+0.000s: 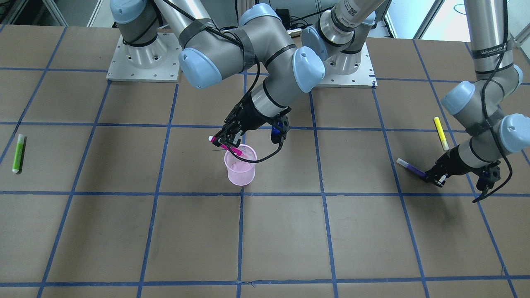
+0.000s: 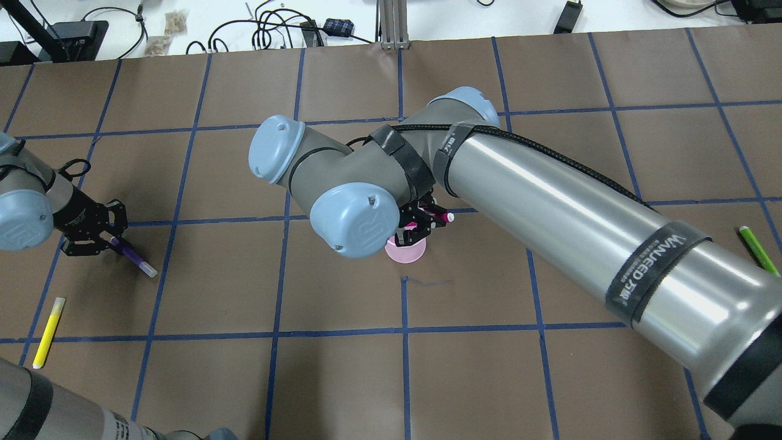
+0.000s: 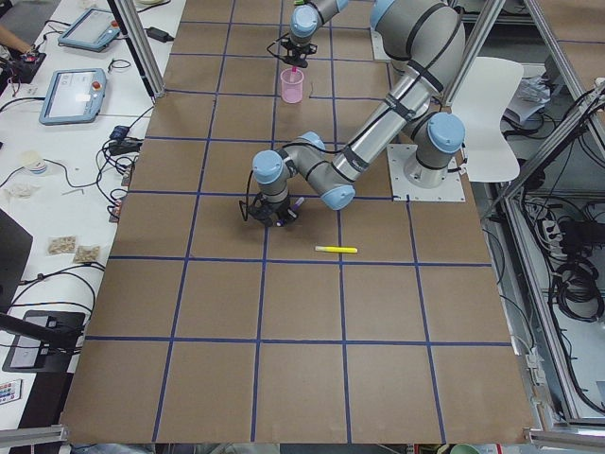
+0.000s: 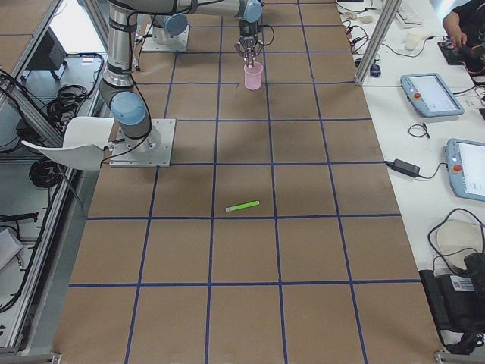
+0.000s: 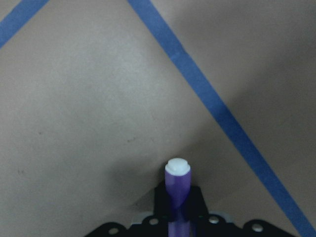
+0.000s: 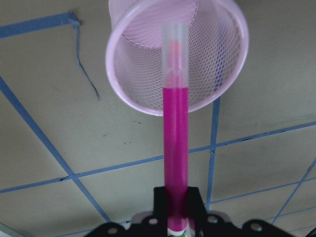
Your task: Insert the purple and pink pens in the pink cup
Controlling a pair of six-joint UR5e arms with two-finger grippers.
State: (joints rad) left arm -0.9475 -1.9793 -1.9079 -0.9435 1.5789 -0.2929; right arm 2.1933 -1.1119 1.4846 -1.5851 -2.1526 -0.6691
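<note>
A: Far left, a green pen (image 1: 18,153) lies alone on the tabletop (image 1: 290,231). Centre?

B: There the right claw (image 1: 227,138) is clamped on the pink pen (image 6: 175,163). It's tilted, capped end over the mouth of the cup (image 1: 240,171), which stands upright.

A: And further right?

B: First a yellow pen (image 1: 441,133) lying flat. Then the left claw (image 1: 432,177), closed on the purple pen (image 1: 410,167), low by the tabletop and well apart from the cup.

text: WANJEED | on: black strap (image 2: 658,261) | right arm (image 2: 550,201)
</note>
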